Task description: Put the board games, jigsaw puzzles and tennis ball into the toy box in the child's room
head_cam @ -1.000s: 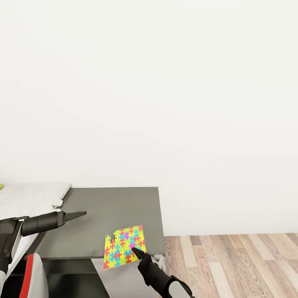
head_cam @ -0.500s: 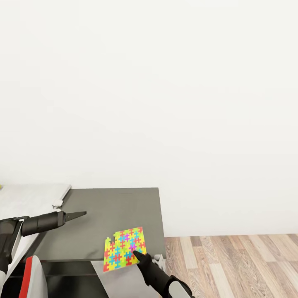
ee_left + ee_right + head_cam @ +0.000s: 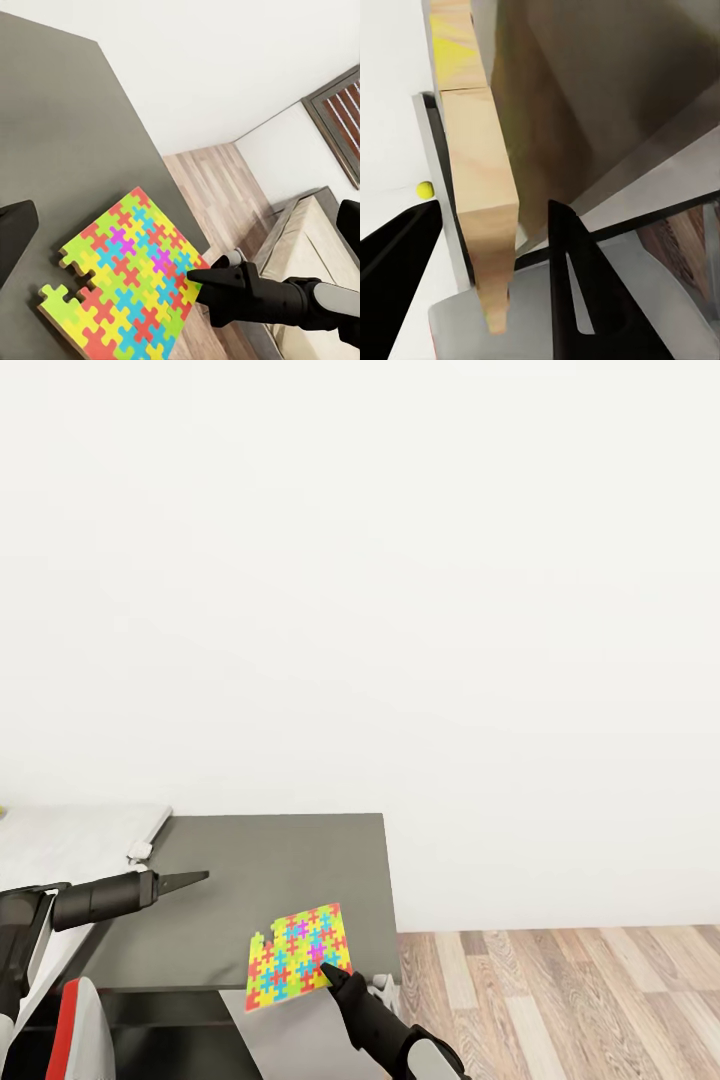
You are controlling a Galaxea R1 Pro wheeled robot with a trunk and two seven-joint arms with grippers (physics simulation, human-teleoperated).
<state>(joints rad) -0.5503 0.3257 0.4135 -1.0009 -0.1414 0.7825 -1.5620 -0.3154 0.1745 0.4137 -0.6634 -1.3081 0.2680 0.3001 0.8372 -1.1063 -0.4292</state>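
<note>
The right gripper (image 3: 330,972) pinches the near right corner of one jigsaw puzzle (image 3: 298,956); in the right wrist view its wooden edge (image 3: 480,202) sits between the two dark fingers (image 3: 574,277). The puzzle lies tilted on the dark cabinet top (image 3: 260,870), its near edge overhanging the front. The left gripper (image 3: 185,879) hovers apart over the top's left side, fingers spread wide open and empty. One tennis ball (image 3: 424,190) lies on the pale table (image 3: 70,830). Bare wood floor (image 3: 560,990) lies to the right.
</note>
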